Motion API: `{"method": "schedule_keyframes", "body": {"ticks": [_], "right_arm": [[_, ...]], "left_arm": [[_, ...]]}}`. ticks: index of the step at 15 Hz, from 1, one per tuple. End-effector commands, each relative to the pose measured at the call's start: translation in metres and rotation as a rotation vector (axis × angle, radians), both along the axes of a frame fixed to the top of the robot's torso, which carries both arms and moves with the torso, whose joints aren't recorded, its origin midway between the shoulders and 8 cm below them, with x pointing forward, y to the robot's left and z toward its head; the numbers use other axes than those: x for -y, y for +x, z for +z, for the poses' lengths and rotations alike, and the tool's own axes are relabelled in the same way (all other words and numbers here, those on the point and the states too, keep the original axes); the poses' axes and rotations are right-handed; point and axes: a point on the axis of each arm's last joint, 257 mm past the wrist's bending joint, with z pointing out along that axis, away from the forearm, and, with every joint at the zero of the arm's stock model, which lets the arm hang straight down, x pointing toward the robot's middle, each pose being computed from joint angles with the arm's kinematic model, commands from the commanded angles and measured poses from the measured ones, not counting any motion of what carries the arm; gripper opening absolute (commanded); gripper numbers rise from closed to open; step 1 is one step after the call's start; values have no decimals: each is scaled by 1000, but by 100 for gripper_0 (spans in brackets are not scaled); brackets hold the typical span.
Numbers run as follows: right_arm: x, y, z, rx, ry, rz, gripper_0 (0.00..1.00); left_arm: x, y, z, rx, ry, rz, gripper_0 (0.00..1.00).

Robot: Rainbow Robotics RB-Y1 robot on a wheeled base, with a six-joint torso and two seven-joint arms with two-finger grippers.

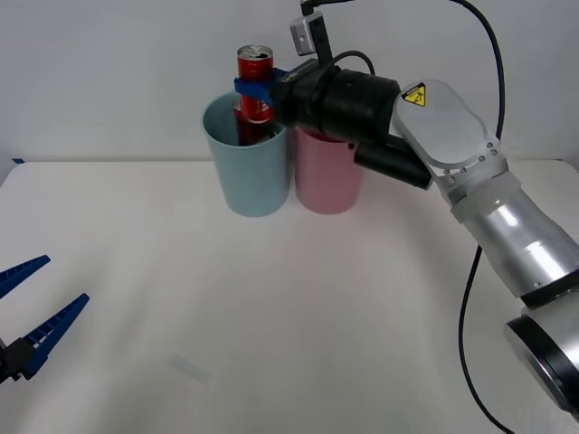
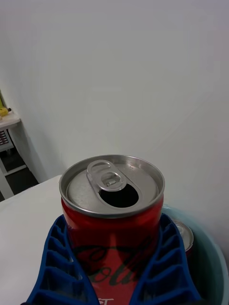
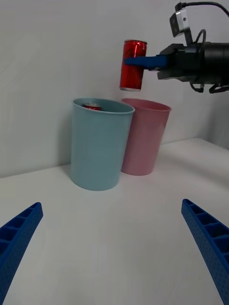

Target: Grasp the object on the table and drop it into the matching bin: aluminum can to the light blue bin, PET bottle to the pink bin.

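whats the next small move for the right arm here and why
Probably open the right gripper and release. It holds the red can upright above the light blue bin, which already has another can inside. The left gripper waits open, well above the table.

The red can [image 2: 112,224] carries dark looping script across its body, seen in the right wrist view; only a few curling letters show between the blue fingers [image 2: 57,267] of the right tool [image 2: 112,279], too partial to read as a word. Below the script sits a small white marking, cut off at the edge and unreadable. On the right arm, a yellow triangular warning sign [image 1: 414,94] with a black symbol stands on the pale grey cover plate [image 1: 448,122] just behind the black wrist.
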Motion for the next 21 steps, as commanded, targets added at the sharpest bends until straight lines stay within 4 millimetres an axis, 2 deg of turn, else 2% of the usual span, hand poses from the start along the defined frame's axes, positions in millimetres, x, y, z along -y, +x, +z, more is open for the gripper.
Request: {"method": "schedule_keyframes", "body": {"ticks": [1, 5, 6, 7, 8, 9, 16, 19, 21], "right_arm": [[-10, 15, 1, -15, 3, -26, 0], [-19, 23, -5, -25, -3, -46, 0], [-19, 23, -5, -24, -4, -46, 5], [-18, 23, -5, -23, -5, -47, 16], [-18, 24, -5, -21, -5, -48, 52], [-17, 24, -5, -16, -8, -49, 99], [-17, 21, -4, -8, -6, -43, 100], [-6, 4, -5, 16, 16, -27, 100], [5, -16, -4, 45, 25, -7, 100]], "left_arm": [[0, 0, 0, 0, 0, 0, 100], [0, 0, 0, 0, 0, 0, 100], [0, 0, 0, 0, 0, 0, 100], [0, 0, 0, 0, 0, 0, 100], [0, 0, 0, 0, 0, 0, 100], [0, 0, 0, 0, 0, 0, 100], [0, 0, 0, 0, 0, 0, 100], [0, 0, 0, 0, 0, 0, 100], [0, 0, 0, 0, 0, 0, 100]]}}
